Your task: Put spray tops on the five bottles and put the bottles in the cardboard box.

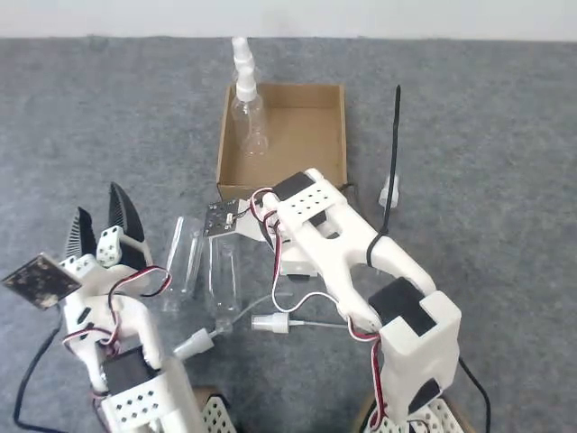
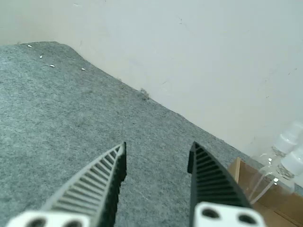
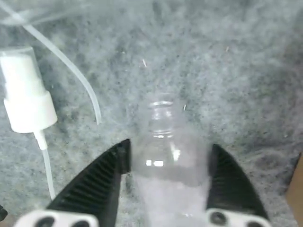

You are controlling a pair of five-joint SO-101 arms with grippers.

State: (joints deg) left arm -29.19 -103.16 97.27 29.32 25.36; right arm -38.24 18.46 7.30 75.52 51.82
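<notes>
My right gripper [image 3: 168, 156] is open, its fingers on either side of an uncapped clear bottle [image 3: 165, 156] lying on the grey carpet. A white spray top [image 3: 26, 101] with its tube lies close by. In the high view the right arm [image 1: 343, 244] covers that bottle. Two more clear bottles [image 1: 185, 257] [image 1: 224, 271] lie beside it, and spray tops [image 1: 270, 322] [image 1: 194, 343] lie nearer the arm bases. My left gripper [image 1: 97, 224] [image 2: 156, 165] is open and holds nothing, off to the left. Two capped bottles [image 1: 247, 104] [image 2: 286, 146] stand at the cardboard box's [image 1: 338, 135] far left corner.
A black cable tie's tail sticks out from my right arm, right of the box, with a white spray top [image 1: 389, 191] beside it in the high view. A pale wall [image 2: 189, 56] borders the carpet behind the box. Open carpet lies to the far left and right.
</notes>
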